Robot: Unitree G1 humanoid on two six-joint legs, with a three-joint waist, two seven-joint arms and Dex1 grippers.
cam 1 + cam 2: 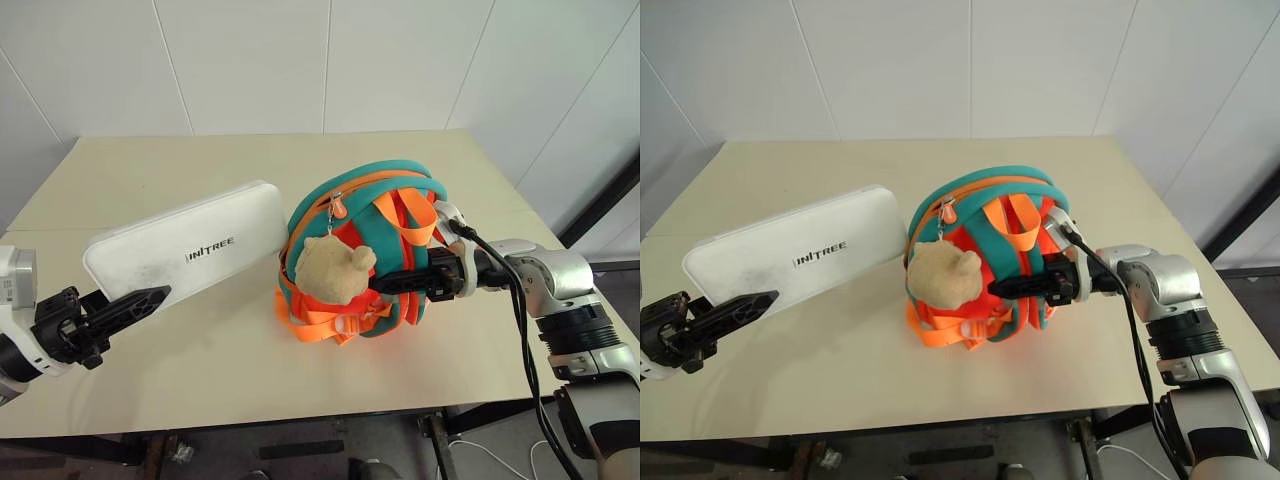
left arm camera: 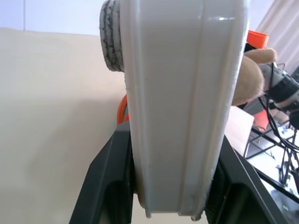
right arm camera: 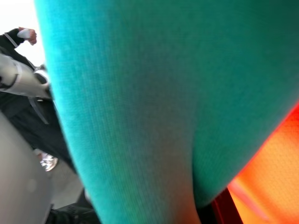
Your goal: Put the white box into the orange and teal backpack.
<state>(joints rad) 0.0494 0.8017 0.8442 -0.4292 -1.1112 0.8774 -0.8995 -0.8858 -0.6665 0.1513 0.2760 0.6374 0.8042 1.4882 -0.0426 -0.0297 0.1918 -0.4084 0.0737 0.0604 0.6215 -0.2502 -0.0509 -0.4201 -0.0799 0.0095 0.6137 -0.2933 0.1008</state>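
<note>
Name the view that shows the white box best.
Left eye view: the white box shows whole, lettering readable. Right eye view shows it whole as well; left wrist view shows its narrow edge between the left gripper fingers.

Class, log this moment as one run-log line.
left pincer: shut on white box | right pincer: shut on orange and teal backpack | box: outside

A broad beige table [image 1: 200, 370] with a plain matte top stands against a white wall [image 1: 250, 60] made of large panels — thin seams run between them at slight angles. To the right another white panelled wall [image 1: 560, 110] meets it, with a dark strip [image 1: 600, 205] low along its foot. Under the table's near edge a dim floor [image 1: 300, 450] shows — dark frame parts and a loose white cable [image 1: 500, 455]. The light is even and soft.
</note>
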